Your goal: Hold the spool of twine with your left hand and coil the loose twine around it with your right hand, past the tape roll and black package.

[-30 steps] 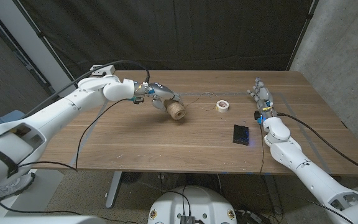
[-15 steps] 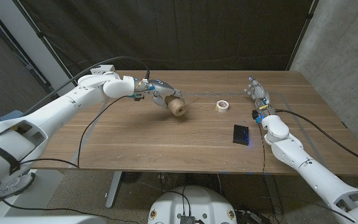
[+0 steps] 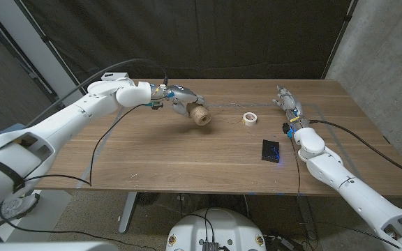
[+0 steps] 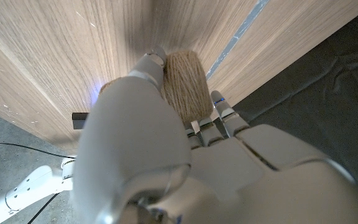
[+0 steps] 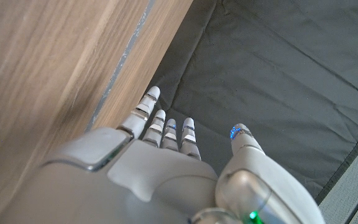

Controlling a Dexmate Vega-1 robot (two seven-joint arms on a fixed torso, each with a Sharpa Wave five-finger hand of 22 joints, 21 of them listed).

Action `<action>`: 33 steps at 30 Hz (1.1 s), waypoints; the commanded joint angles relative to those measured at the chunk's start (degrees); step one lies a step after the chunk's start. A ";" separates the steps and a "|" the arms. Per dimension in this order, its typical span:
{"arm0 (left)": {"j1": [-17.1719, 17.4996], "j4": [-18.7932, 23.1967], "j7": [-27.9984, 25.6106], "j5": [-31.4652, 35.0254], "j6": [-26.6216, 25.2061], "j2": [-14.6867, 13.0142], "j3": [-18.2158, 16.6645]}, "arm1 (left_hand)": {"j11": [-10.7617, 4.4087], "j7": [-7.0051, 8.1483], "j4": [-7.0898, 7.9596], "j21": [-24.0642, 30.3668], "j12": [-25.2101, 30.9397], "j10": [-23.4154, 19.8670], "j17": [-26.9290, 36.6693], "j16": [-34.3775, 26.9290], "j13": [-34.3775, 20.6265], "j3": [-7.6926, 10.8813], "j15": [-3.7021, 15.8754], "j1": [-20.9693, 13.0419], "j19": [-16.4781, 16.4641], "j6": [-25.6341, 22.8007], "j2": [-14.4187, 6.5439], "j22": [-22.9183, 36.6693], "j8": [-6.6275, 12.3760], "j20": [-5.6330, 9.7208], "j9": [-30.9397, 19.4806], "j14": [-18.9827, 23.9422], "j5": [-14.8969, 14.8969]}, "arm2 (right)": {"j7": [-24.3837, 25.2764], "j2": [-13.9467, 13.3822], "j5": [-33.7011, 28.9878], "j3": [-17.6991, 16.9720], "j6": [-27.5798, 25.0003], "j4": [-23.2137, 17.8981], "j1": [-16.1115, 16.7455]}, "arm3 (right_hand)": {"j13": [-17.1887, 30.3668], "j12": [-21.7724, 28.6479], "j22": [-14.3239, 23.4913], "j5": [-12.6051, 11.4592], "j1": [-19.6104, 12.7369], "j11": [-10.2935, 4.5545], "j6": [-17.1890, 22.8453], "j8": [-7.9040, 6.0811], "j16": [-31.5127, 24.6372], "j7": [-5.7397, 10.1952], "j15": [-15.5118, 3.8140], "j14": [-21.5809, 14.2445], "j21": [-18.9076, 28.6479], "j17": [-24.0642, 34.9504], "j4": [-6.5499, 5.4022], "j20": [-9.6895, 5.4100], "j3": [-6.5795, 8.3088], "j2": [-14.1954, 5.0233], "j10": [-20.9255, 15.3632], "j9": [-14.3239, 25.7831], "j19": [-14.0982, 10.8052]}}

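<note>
Thumb and fingers (image 4: 143, 78) of the left hand (image 3: 180, 99) wrap the tan cylindrical spool of twine (image 3: 199, 115), held over the wooden table (image 3: 187, 157) a little left of its centre. The left wrist view shows the spool's wound face (image 4: 184, 84) between them. A loose strand (image 3: 223, 106) trails toward the small white tape roll (image 3: 250, 118). The flat black package (image 3: 271, 150) lies nearer. The right hand (image 3: 288, 103) stretches forward, fingers (image 5: 166, 127) straight, apart, holding nothing.

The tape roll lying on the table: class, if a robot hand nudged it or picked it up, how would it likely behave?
The tape roll lies flat on the wooden table, so a nudge would probably slide it, not roll it. Small and hollow in the middle, it likely weighs little. Its ring shape looks stiff enough to hold form, though tipped on edge it could roll.
</note>
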State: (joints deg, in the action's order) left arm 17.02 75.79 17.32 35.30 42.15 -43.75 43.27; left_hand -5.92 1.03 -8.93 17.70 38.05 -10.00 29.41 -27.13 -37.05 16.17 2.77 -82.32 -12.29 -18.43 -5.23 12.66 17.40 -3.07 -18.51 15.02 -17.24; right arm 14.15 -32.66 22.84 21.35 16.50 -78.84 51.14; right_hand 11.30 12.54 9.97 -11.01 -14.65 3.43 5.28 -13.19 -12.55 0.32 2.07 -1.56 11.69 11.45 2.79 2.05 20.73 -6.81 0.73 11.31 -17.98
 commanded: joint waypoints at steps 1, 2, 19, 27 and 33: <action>-0.58 0.39 -0.94 0.17 -0.28 0.16 -0.34 | 0.10 0.05 0.08 0.52 0.28 -0.10 0.05 -0.38 -0.28 -0.19 0.20 -0.42 -0.26 -0.34 -0.21 0.31 0.12 0.46 -0.22 0.17 -0.38 | -0.59 -0.84 -0.93 0.83 -1.82 -1.01 -0.21 | 0.26 0.54 0.18 0.08 -0.80 0.32 0.75 -0.56 -0.29 -0.03 -0.07 -0.77 0.36 0.08 0.45 0.11 0.13 -0.03 -0.49 0.20 -0.56; -0.61 0.48 -0.94 0.13 -0.31 0.16 -0.37 | 0.10 0.06 0.09 0.54 0.32 -0.15 0.06 -0.37 -0.30 -0.18 0.17 -0.42 -0.27 -0.38 -0.26 0.31 0.13 0.47 -0.25 0.13 -0.40 | -0.71 -0.85 -1.07 0.98 -1.79 -0.89 -0.28 | 0.26 0.55 0.18 0.09 -0.83 0.29 0.78 -0.55 -0.30 -0.03 -0.03 -0.81 0.35 0.08 0.49 0.13 0.13 -0.03 -0.55 0.20 -0.56; -1.17 1.94 -0.79 -0.39 -1.06 0.37 -1.02 | 0.14 0.05 0.22 0.72 0.43 0.06 -0.08 -0.10 -0.59 -0.28 0.10 -0.05 -0.28 -0.45 -0.38 0.31 0.10 0.48 -0.58 0.21 -0.57 | -0.43 -1.00 -2.52 2.10 -2.87 -1.25 -0.29 | 0.34 1.40 0.21 0.29 -1.99 0.43 4.73 -1.37 -1.17 -0.62 -0.99 -3.66 0.82 0.17 2.00 -0.24 0.00 0.16 -4.31 0.30 -2.67; -0.87 2.90 -0.67 -0.73 -1.68 0.31 -1.39 | 0.19 0.01 0.22 0.78 0.52 0.01 -0.10 -0.05 -0.69 -0.31 0.08 0.04 -0.24 -0.48 -0.45 0.31 0.08 0.47 -0.72 0.26 -0.64 | -0.85 -1.51 -2.55 2.13 -3.11 -1.74 -0.05 | 0.36 1.47 0.22 0.34 -2.19 0.27 5.32 -1.39 -1.34 -0.48 -1.32 -4.28 0.97 0.22 2.31 -0.45 -0.10 0.21 -4.98 0.33 -3.34; -0.71 3.60 -0.43 -0.97 -2.08 0.33 -1.59 | 0.01 0.08 0.22 0.83 0.62 -0.13 -0.11 0.01 -0.77 -0.36 0.06 0.12 -0.24 -0.55 -0.45 0.31 0.09 0.54 -0.82 0.27 -0.70 | -0.94 -2.15 -2.60 1.99 -3.33 -2.69 0.67 | 0.38 1.60 0.23 0.35 -2.38 0.18 5.44 -1.32 -1.40 -0.39 -1.46 -4.58 0.95 0.21 2.55 -0.41 -0.12 0.27 -5.57 0.34 -3.48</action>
State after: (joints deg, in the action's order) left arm 16.05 78.22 16.55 34.72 40.79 -43.46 42.08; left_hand -5.92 1.03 -8.69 18.23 38.39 -10.00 29.18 -27.11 -37.57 15.92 2.77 -82.29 -12.49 -18.42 -5.20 12.65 17.40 -2.86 -19.04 15.03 -17.69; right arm 13.56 -33.94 20.35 23.34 13.54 -80.40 50.96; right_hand 11.66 13.87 9.97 -10.80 -16.38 3.65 10.04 -14.20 -13.58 -0.01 0.64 -5.66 12.15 11.61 4.91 1.84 20.47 -6.59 -4.21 11.31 -21.06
